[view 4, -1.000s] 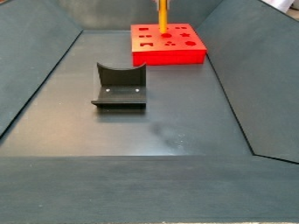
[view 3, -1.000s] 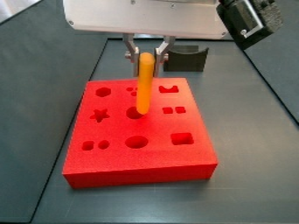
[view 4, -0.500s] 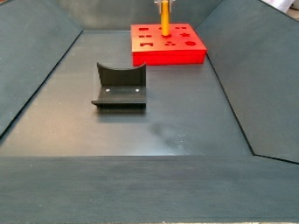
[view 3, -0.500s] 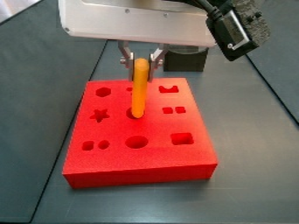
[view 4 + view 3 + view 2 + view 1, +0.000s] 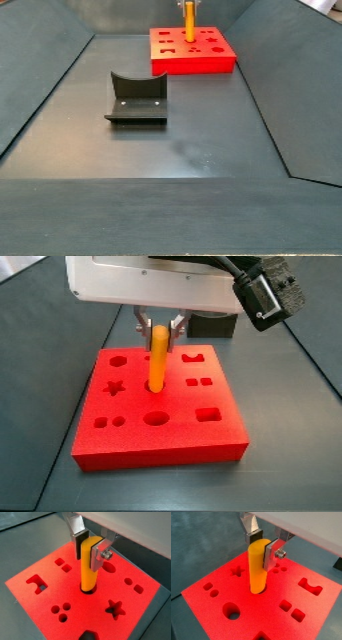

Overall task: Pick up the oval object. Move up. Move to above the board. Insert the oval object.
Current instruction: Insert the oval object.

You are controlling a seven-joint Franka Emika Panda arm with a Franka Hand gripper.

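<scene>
Setting: a dark grey tabletop (image 5: pixel 174 150) walled in by dark panels; in a side view the action is at the far end.
Board: the board (image 5: pixel 160 446), a bright red block, lies flat with its shaped recesses facing up, so a peg can enter from above.
Fixture: the fixture (image 5: pixel 135 98) stands alone on the tabletop, well apart from the board and nearer the camera.
Hand: the hand (image 5: pixel 266 543) hangs over the board's middle, its silver fingers (image 5: pixel 101 551) clenched on the top part of the oval object, leaving the lower length free.
Oval object: the oval object (image 5: pixel 89 567) is held upright, its lower end at an oval recess; in both wrist views the tip seems still just above it.
Stage: judged as just short of insertion.
Risk: a slight tilt could jam the peg.
</scene>
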